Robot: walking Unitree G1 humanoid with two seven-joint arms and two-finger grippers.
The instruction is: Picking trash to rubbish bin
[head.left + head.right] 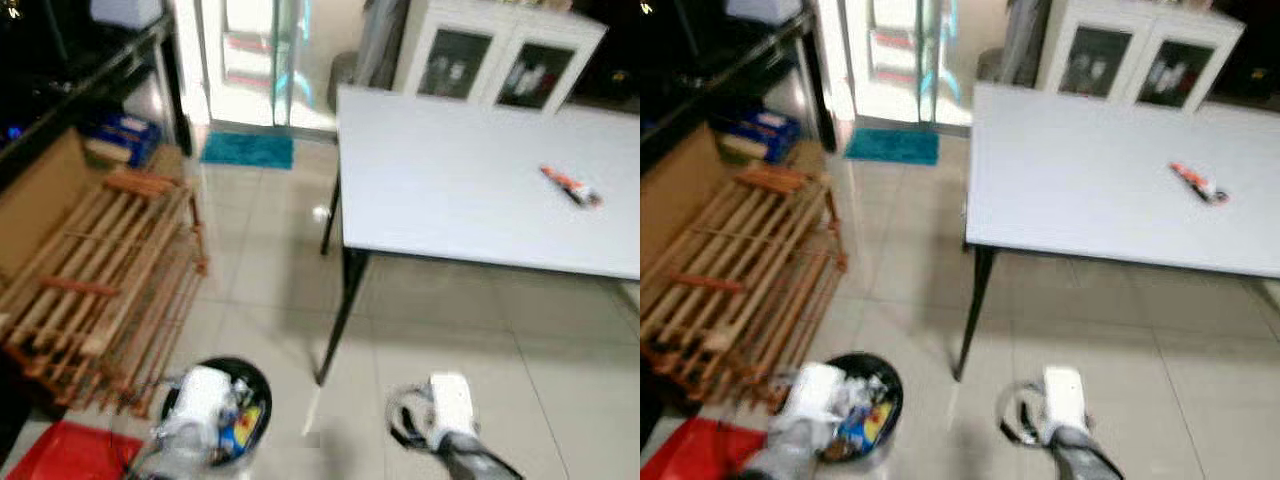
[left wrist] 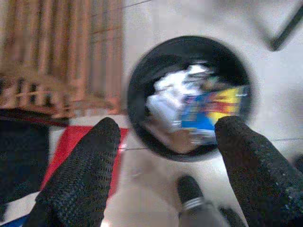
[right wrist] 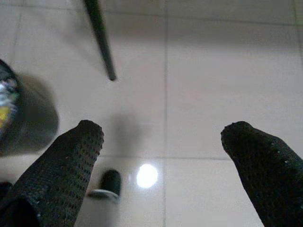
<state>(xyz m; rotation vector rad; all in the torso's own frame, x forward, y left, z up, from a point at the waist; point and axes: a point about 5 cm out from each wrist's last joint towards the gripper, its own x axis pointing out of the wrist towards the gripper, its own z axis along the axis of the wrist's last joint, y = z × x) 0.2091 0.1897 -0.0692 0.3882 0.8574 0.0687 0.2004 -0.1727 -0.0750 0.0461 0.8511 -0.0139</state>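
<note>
Over the bin [image 2: 189, 97], left tool [image 2: 165, 137] hangs with fingers spread wide and nothing between them; the bin sits on the floor by the wooden rack [image 1: 95, 275] and already holds wrappers and paper. Looks like the drop step is done, or just ending. Right tool [image 3: 161, 142] is also wide and empty, pointing at bare floor tile near the surface leg [image 3: 100, 38].

Remaining trash: an orange-and-white tube-like item [image 1: 570, 186] lies on the surface [image 1: 450, 170], far side, well apart from both tools. Next move likely calls for walking to the surface and reaching across it.

Head views are blurred, so the item's exact type is unclear. Bin contents are smeared too. Both arms are cut off at the frame's bottom edge.
</note>
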